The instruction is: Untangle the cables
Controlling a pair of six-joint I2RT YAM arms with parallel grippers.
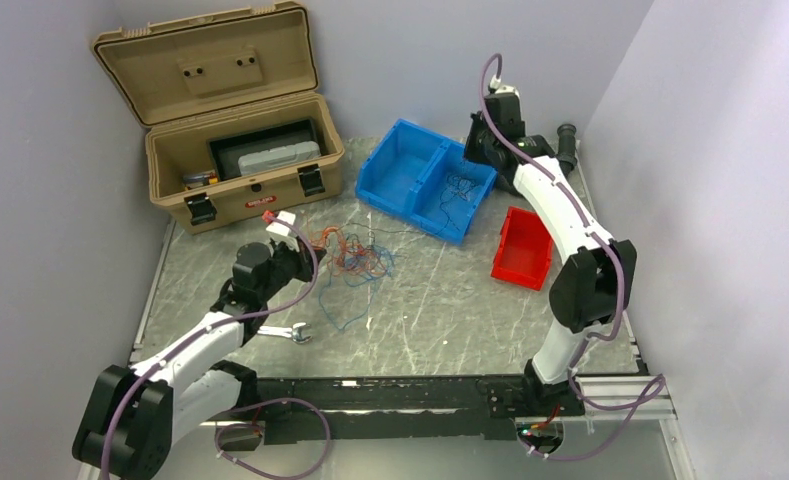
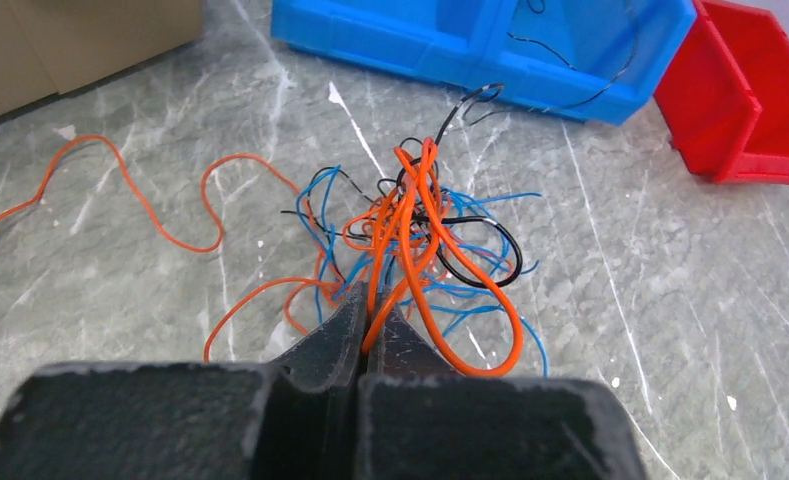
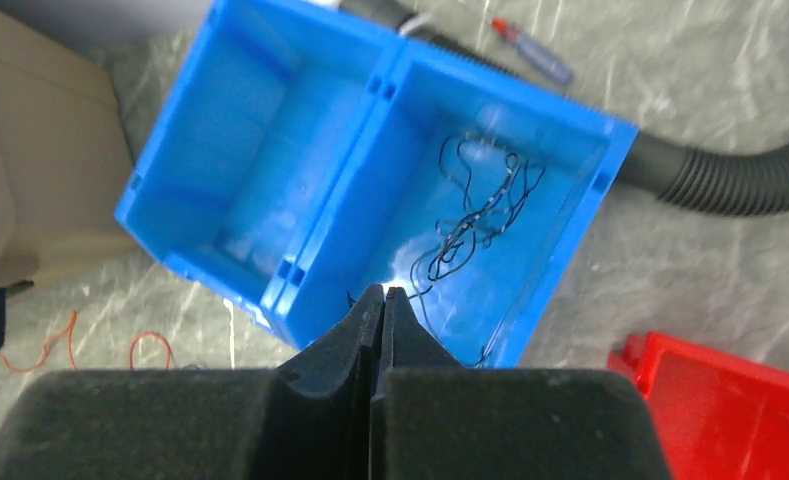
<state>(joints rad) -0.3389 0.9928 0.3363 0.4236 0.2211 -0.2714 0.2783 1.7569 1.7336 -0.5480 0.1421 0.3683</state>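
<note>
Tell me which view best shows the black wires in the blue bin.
Right wrist: it looks down into the blue bin, so the black wires show as distinct loops. Top external shows only a faint scribble; left wrist catches a few strands at its top edge.

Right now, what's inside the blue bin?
Thin black wires lie in the blue bin's right half; left half bare. The right end effector hides part of the near edge in the right wrist view.

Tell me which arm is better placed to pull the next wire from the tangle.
Left. The left gripper is at the tangle, shut on an orange wire. The right gripper is shut above the blue bin, away from the tangle.
</note>
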